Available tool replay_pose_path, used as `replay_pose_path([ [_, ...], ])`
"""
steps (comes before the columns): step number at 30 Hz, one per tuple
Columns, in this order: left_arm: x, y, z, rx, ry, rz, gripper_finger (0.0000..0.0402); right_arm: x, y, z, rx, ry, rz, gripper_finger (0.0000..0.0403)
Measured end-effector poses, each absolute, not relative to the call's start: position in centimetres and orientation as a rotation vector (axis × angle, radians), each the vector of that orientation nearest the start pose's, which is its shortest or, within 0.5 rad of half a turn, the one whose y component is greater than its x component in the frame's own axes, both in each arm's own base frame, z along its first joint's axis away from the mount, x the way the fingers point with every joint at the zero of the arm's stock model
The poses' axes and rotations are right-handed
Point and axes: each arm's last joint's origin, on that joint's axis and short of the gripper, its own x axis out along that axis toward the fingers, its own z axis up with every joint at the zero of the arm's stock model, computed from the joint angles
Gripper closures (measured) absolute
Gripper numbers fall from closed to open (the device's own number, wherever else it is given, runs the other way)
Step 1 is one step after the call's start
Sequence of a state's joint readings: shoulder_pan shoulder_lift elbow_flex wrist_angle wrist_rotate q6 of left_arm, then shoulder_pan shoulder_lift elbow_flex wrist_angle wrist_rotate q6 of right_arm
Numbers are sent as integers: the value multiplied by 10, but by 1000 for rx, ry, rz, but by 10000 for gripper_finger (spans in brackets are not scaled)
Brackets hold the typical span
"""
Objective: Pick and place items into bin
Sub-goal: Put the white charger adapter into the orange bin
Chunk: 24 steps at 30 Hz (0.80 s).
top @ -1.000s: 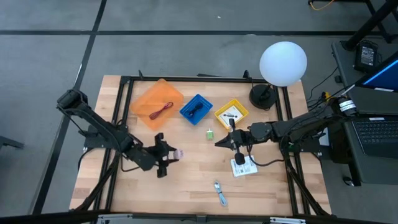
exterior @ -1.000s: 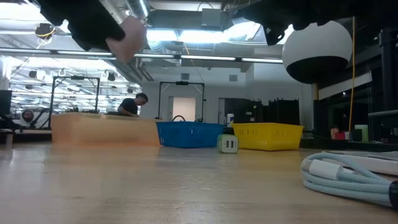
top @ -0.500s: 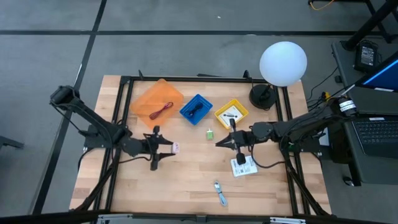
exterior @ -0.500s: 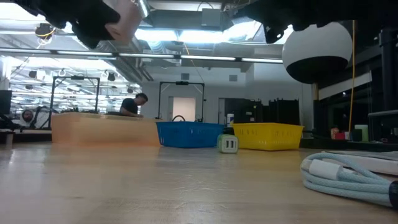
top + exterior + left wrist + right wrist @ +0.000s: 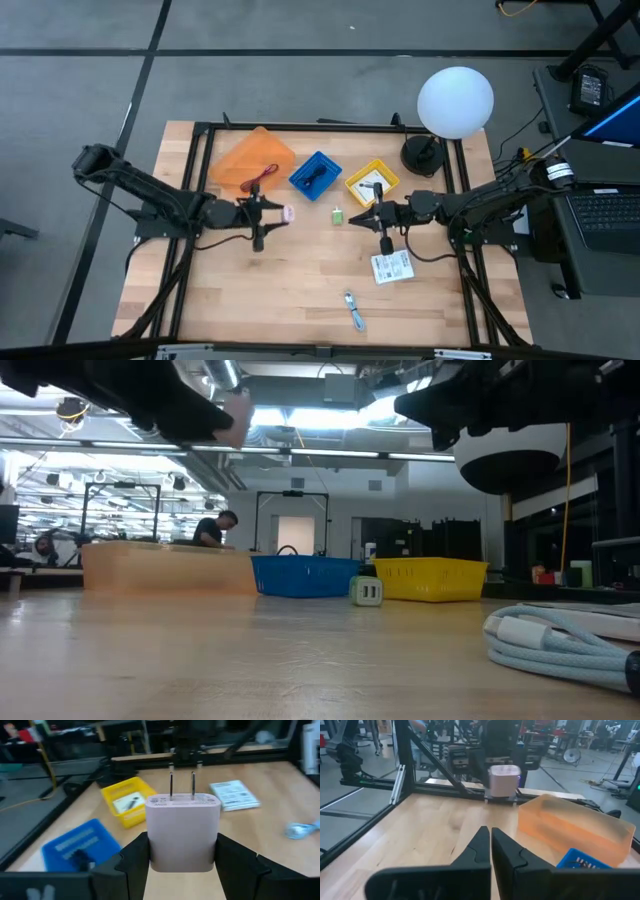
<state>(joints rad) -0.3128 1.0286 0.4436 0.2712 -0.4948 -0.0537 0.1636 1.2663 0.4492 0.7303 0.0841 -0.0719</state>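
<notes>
The pink block (image 5: 288,213), a plug-shaped piece with two metal prongs (image 5: 182,783), is in my left gripper (image 5: 277,213), above the table just near of the orange bin (image 5: 250,160). The red cord (image 5: 262,178) lies in that bin. The blue bin (image 5: 315,173) holds the black coiled cable, and the yellow bin (image 5: 372,182) holds the white card. The tiny green piece (image 5: 338,214), white printed packet (image 5: 392,266) and light-blue coiled cable rest on the wood. My right gripper (image 5: 362,216) hovers shut beside the green piece. My left gripper pinches the pink block (image 5: 182,830) between its two fingers (image 5: 134,862), one on each of its opposite sides. The fingers come level from the table's left. The block is lifted clear of the table, with its prongs pointing up.
A white globe lamp (image 5: 455,100) on a black base stands at the far right corner. A black frame rail (image 5: 300,126) runs around the table. Bare wood lies open in the near left part (image 5: 250,300). A person (image 5: 210,528) shows far off in the room.
My left gripper has carried the pink block toward the table's far edge, up to the near side of the orange bin, turning to point toward the right. My right gripper has shifted slightly toward the far edge, uncovering the white packet.
</notes>
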Motion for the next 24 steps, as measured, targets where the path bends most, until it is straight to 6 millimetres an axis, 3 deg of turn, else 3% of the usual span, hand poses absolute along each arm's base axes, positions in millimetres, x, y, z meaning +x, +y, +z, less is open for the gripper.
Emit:
replay_pose_path([
  [14,211,-22,215,31,298,202,218,246,30,210,-74,78,-54,402],
  [24,212,-14,216,30,286,239,218,248,3,212,-91,73,-164,402],
])
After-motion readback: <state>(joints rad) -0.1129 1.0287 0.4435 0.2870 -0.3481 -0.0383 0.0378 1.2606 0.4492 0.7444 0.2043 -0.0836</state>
